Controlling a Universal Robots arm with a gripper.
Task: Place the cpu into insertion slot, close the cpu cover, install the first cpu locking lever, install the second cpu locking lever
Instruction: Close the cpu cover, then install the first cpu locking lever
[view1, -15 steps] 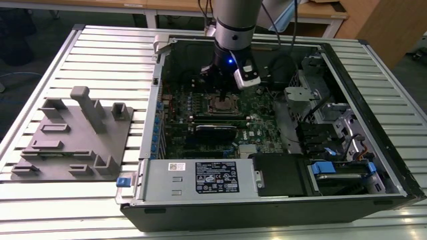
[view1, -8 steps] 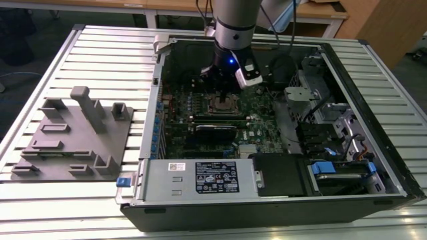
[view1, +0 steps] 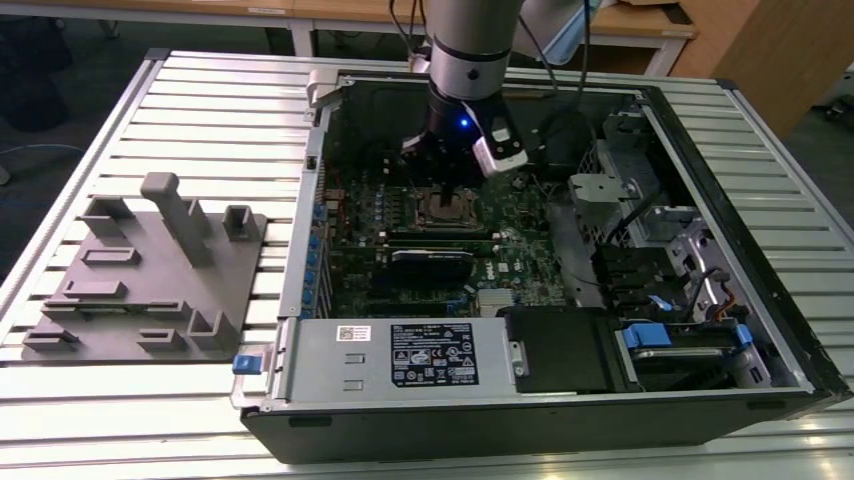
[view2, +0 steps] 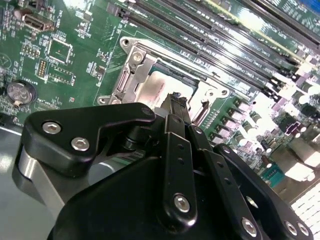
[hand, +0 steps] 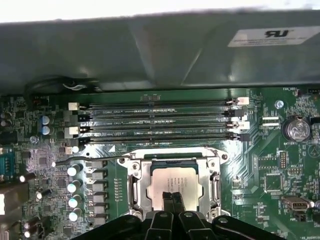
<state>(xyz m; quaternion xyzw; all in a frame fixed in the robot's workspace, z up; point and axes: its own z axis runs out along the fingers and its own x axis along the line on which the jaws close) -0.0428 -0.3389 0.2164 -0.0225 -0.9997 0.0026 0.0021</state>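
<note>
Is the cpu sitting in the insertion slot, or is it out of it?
In. In the first wrist view the cpu lies flat inside the insertion slot, its silver face up, just below the gripper.

Premises assessed as a robotics lab or test workshop. Evidence: a tabletop (view1: 134, 420) of ribbed aluminium profile carries an opened desktop computer case (view1: 534, 430). A grey moulded fixture block (view1: 147, 300) sits beside the case, and a robot arm (view1: 467, 50) reaches into it. Wooden office desks (view1: 634, 28) stand behind.
</note>
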